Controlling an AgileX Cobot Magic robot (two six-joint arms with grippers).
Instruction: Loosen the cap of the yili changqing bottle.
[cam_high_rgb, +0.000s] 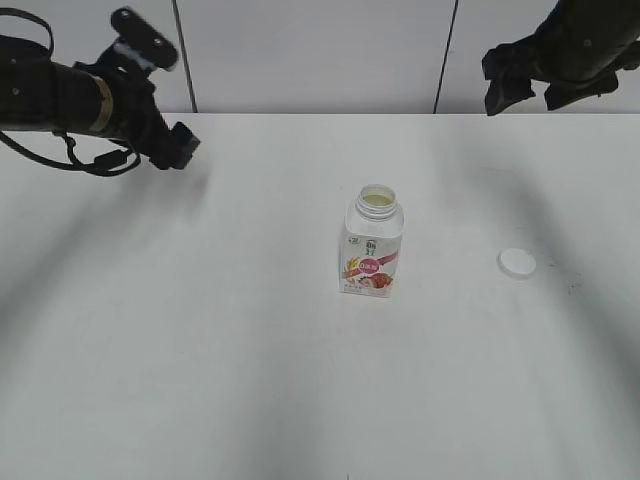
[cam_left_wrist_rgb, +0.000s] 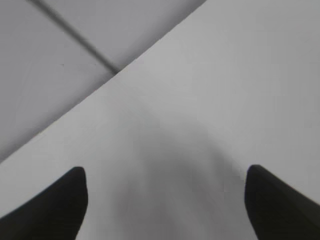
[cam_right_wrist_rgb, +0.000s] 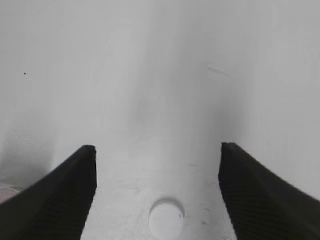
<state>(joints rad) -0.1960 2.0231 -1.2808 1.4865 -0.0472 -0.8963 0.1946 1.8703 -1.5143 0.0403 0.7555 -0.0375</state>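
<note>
**Bottle uncapped on worktop; both pincers spread and empty**

Exterior view: the yili changqing bottle (cam_high_rgb: 372, 248) stands upright on the white worktop (cam_high_rgb: 200, 330), neck uncovered. The cap (cam_high_rgb: 517, 263) lies flat on the worktop, well apart to the right of the bottle. The left pincer (cam_high_rgb: 175, 146) hangs far up-left of the bottle, the right pincer (cam_high_rgb: 520, 85) far up-right; both are clear of it.

Left wrist view: the left pincer (cam_left_wrist_rgb: 165, 200) is spread wide, holding nothing; the bottle is out of sight.

Right wrist view: the right pincer (cam_right_wrist_rgb: 157, 185) is spread wide, empty, with the cap (cam_right_wrist_rgb: 167, 219) lying below between its tips.
</note>
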